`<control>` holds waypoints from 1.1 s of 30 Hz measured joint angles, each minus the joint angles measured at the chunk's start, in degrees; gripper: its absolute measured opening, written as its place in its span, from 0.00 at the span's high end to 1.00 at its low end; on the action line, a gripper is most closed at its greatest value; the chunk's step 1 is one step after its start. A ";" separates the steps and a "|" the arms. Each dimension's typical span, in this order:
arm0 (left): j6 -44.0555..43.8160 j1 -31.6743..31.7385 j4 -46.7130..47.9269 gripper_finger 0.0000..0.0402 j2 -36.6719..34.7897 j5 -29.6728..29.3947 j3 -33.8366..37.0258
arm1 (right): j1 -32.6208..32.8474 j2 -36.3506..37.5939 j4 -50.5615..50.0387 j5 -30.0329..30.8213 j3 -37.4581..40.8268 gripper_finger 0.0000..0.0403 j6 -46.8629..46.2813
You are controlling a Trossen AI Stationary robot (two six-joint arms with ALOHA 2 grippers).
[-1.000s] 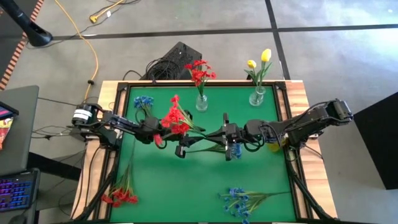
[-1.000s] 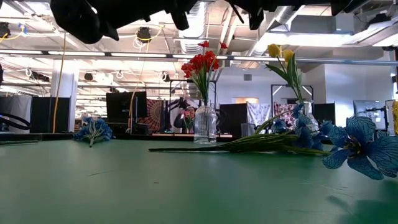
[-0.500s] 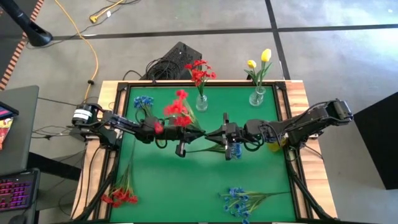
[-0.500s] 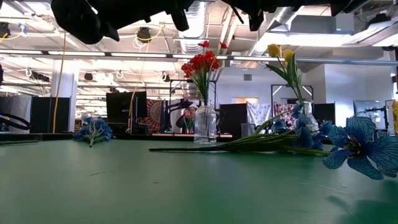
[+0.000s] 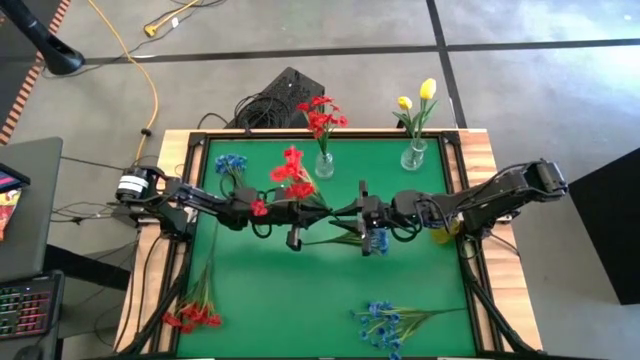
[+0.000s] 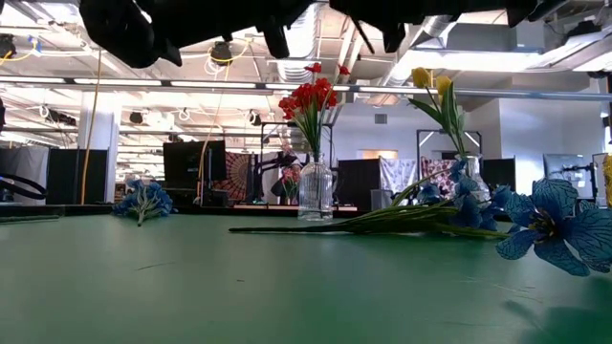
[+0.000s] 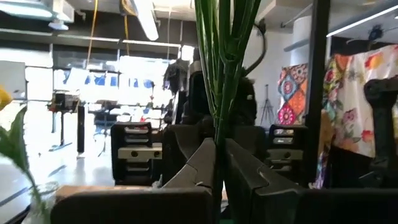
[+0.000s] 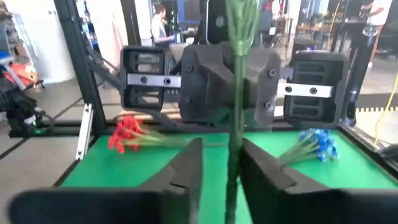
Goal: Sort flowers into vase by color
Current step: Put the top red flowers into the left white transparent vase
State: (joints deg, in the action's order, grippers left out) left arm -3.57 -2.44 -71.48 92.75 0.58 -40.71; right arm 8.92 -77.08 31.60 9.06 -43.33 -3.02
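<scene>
- Red spray (image 5: 285,178), held above mid-bench: blooms have swung up and toward the red vase (image 5: 324,165) versus a second ago, when they hung lower and more bunched; now spread and tilted.
- Left gripper (image 5: 292,214): jaws narrow, pinched on the spray's thin green stem; the left wrist view shows the stem (image 7: 219,124) running straight up between the dark fingers (image 7: 202,167).
- Right gripper (image 5: 357,213): position unchanged, meeting the left one at bench centre; jaws part open around the same stem, with a gap only on the left side of it in the right wrist view.
- Bench (image 5: 270,300): flat green mat.
- Lying flat, unmoved: red spray (image 5: 192,316) front left, blue spray (image 5: 231,163) back left, blue spray (image 5: 385,322) front right.
- Clear ribbed glass vase holds red blooms; second glass vase (image 5: 414,154) holds yellow buds (image 5: 427,90).
</scene>
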 joint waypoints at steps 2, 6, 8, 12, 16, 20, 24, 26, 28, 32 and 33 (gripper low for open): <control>-0.03 0.23 1.75 1.00 -0.34 -0.48 0.00 | -0.24 0.00 -1.36 -0.04 0.00 0.61 0.01; -0.86 1.48 6.51 1.00 -2.01 -1.37 0.00 | -1.37 1.09 -7.02 -0.17 0.00 0.44 0.91; -0.86 2.52 10.25 1.00 -3.66 -1.91 0.00 | -2.07 2.69 -12.13 -0.17 -0.02 0.38 1.33; 0.29 5.07 18.71 1.00 -7.79 -5.72 0.00 | -3.17 6.61 -22.71 0.19 -0.02 0.33 -1.57; 4.29 8.77 23.41 1.00 -10.26 -8.67 0.00 | -3.68 9.70 -31.33 0.98 -0.02 0.33 -5.41; 6.65 13.88 24.00 1.00 -9.60 -7.15 0.00 | -2.06 9.72 -35.21 5.46 0.00 0.33 -7.05; 8.79 19.21 24.41 1.00 -9.16 -4.59 0.11 | 0.07 8.47 -35.25 8.98 0.00 0.33 -6.64; 8.89 21.64 23.70 1.00 -9.18 -2.96 0.09 | 1.07 8.35 -35.71 10.33 0.00 0.33 -6.61; 8.68 23.94 23.28 1.00 -9.18 -0.04 0.09 | 1.78 8.41 -35.38 10.76 0.00 0.33 -6.60; 8.50 26.90 22.10 1.00 -8.31 3.38 0.09 | 1.89 8.39 -35.47 10.80 0.00 0.33 -6.97; 8.41 27.44 22.35 1.00 -8.12 3.67 0.09 | 1.66 8.39 -35.41 10.80 0.00 0.33 -7.04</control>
State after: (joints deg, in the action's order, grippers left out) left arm 4.84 25.00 -49.13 84.63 4.25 -40.62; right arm 10.58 -68.69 -3.81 19.86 -43.33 -10.07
